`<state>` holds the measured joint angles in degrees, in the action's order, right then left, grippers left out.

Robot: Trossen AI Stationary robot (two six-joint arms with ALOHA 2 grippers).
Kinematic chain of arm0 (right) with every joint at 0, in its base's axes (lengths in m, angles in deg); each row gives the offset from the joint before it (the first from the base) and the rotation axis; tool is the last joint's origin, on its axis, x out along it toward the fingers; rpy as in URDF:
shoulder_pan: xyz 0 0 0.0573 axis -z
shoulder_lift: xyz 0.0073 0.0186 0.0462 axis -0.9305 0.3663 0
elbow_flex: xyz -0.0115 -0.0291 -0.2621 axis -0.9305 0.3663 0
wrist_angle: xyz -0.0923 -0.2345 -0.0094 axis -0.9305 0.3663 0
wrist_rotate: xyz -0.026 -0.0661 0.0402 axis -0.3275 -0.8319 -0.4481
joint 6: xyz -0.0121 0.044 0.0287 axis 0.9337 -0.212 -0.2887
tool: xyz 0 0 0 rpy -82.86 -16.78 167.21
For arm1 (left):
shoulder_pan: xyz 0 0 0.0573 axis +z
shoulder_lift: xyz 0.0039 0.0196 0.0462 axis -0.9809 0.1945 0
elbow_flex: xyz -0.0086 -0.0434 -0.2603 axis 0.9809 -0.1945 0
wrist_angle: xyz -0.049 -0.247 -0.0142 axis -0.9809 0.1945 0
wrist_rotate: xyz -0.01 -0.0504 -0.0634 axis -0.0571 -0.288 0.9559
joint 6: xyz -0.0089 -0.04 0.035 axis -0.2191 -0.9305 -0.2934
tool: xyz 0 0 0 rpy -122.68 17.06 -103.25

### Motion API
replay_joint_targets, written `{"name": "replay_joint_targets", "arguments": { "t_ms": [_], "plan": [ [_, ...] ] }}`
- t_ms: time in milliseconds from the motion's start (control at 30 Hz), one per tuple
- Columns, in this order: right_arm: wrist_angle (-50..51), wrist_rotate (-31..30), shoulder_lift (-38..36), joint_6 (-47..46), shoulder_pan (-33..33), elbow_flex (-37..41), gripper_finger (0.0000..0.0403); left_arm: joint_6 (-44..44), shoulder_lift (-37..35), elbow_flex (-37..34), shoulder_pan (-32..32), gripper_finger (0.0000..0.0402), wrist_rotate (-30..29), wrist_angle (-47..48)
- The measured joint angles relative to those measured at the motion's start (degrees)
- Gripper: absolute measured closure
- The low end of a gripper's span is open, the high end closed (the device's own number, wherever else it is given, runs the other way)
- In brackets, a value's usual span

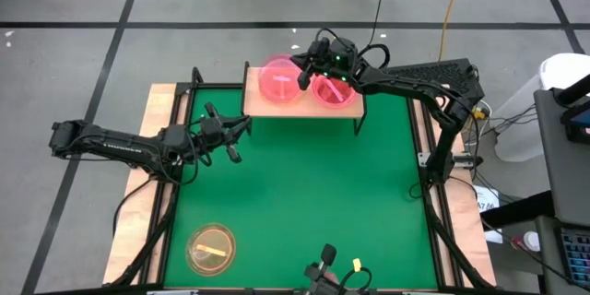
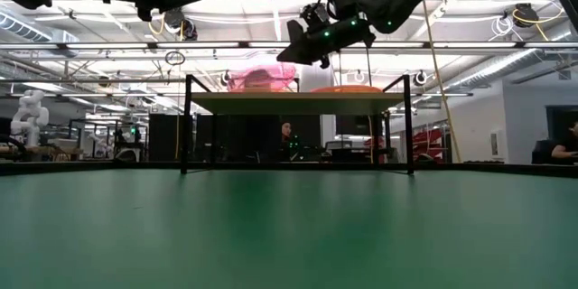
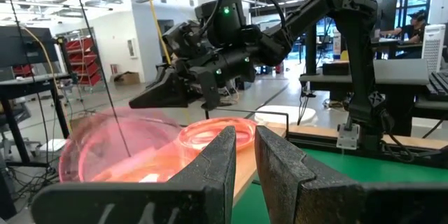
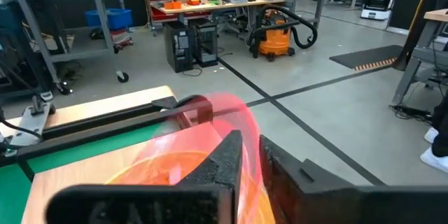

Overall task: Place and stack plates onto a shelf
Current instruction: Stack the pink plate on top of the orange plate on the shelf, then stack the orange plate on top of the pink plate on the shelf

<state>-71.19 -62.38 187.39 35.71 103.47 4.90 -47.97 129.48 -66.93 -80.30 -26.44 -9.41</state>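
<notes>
Nearest you an orange plate [image 1: 211,247] lies on the green table [image 1: 304,203], your left gripper [image 1: 232,138] hovers mid-table, slightly parted and empty, and your right gripper [image 1: 304,72], narrowly parted, has just let go of a pink plate at the shelf [image 1: 253,106].

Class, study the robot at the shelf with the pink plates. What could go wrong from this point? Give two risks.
1. The right gripper hangs between the two pink stacks on the shelf; pulling away, it may knock a stack toward the edge.
2. One yellowish plate lies at the table's near corner; adding it could upset a stack.
</notes>
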Motion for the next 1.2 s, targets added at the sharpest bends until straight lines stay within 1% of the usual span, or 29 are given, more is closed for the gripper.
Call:
{"name": "replay_joint_targets", "arguments": {
  "t_ms": [200,400,567,800,900,1000,1067,1200],
  "plan": [
    [0.61,0.02,0.00,0.19,0.00,0.00,0.0330,-0.02,0.00,0.00,0.00,0.0339,0.01,-0.02],
    [2.03,0.48,-1.29,0.98,-0.89,0.02,0.0310,-0.11,0.00,0.00,0.00,0.0339,0.01,0.28],
    [7.07,6.04,-6.24,5.78,-3.53,0.04,0.0308,-0.20,0.00,0.00,-0.07,0.0339,0.03,2.92],
    [21.33,6.43,-16.69,13.05,-9.21,0.52,0.0312,-1.51,0.00,0.00,-1.33,0.0339,0.07,6.36],
    [22.47,6.40,-20.96,13.92,-11.78,4.13,0.0312,-1.53,0.00,0.00,-1.74,0.0339,0.06,6.58],
    [21.25,6.02,-25.68,14.46,-14.22,10.10,0.0312,-1.99,0.00,0.00,-1.88,0.0339,0.06,6.97],
    [18.58,3.47,-29.52,14.16,-16.00,15.57,0.0312,-2.47,0.00,0.00,-1.88,0.0339,0.06,7.33],
    [8.09,-1.14,-37.78,11.73,-20.12,29.03,0.0312,-2.86,0.00,0.00,-1.88,0.0339,0.05,8.85]
  ]
}}
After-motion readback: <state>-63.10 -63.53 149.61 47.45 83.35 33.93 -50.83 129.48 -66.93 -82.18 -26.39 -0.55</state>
